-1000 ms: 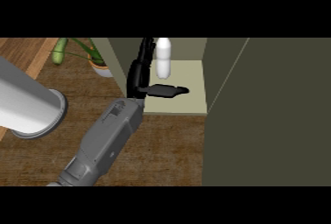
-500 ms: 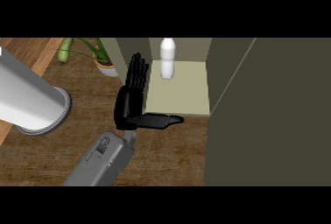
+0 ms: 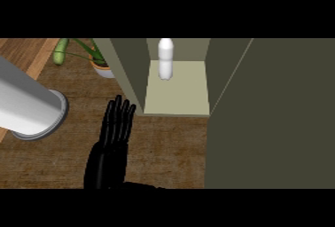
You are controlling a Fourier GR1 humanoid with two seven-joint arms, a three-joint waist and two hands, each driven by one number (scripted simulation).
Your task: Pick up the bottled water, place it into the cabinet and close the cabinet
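Observation:
The bottled water (image 3: pixel 166 60), a white bottle, stands upright at the back of the cabinet's pale shelf (image 3: pixel 180 95). The cabinet's dark olive door (image 3: pixel 274 119) hangs open at the right. My left hand (image 3: pixel 111 146) shows black at the lower centre-left, over the wooden counter just outside the cabinet's left wall (image 3: pixel 127 75). Its fingers are straight and point away from me, holding nothing. It is well clear of the bottle. My right hand does not show.
A large light grey cylinder (image 3: pixel 29 108) stands at the left, close beside my hand. A potted green plant (image 3: pixel 91 57) stands at the back left next to the cabinet. Wooden counter (image 3: pixel 170 150) stretches between my hand and the door.
My left hand has pulled back from the cabinet's shelf, down and to the left, with its fingers straightened. The bottle stays upright inside.

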